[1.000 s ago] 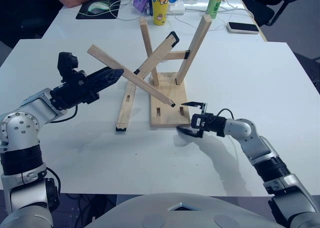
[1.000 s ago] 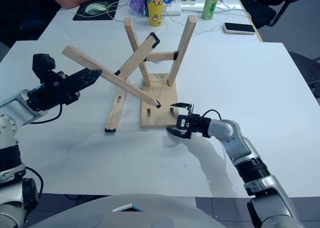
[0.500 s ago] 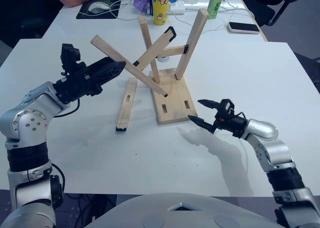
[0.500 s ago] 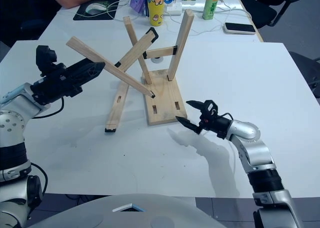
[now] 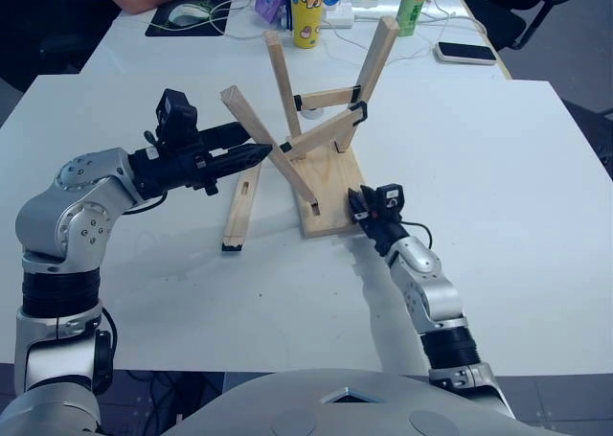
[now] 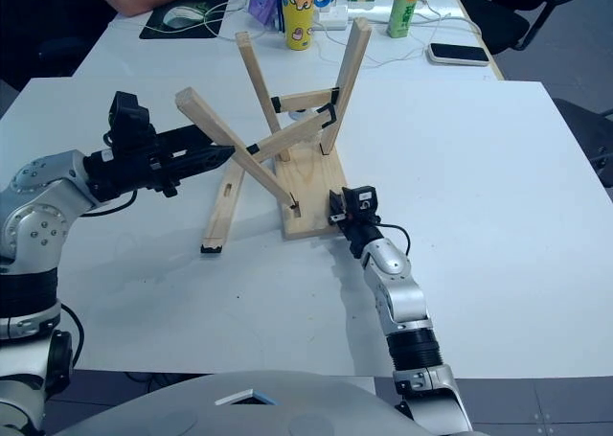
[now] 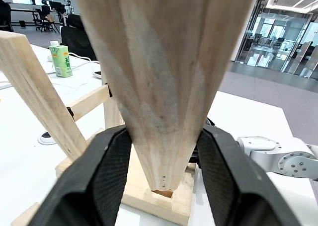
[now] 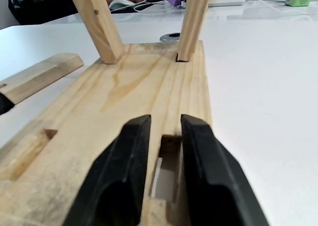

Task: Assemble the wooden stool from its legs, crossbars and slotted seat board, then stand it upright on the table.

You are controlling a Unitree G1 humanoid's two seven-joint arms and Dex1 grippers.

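On the white table [image 5: 536, 168] the slotted seat board [image 5: 335, 192] lies flat at the centre of the frame, two legs [image 5: 281, 81] rising from its far end with a crossbar [image 5: 326, 98] between them, and a loose leg [image 5: 239, 206] lies flat just left of it. The left tool [image 5: 259, 153], left of centre, is clamped on a third leg [image 5: 251, 125] that slants down with its tip at a slot in the board's near half. The right tool [image 5: 359, 206] sits at the board's near right corner, its fingers [image 8: 124, 171] narrowly parted either side of a slot
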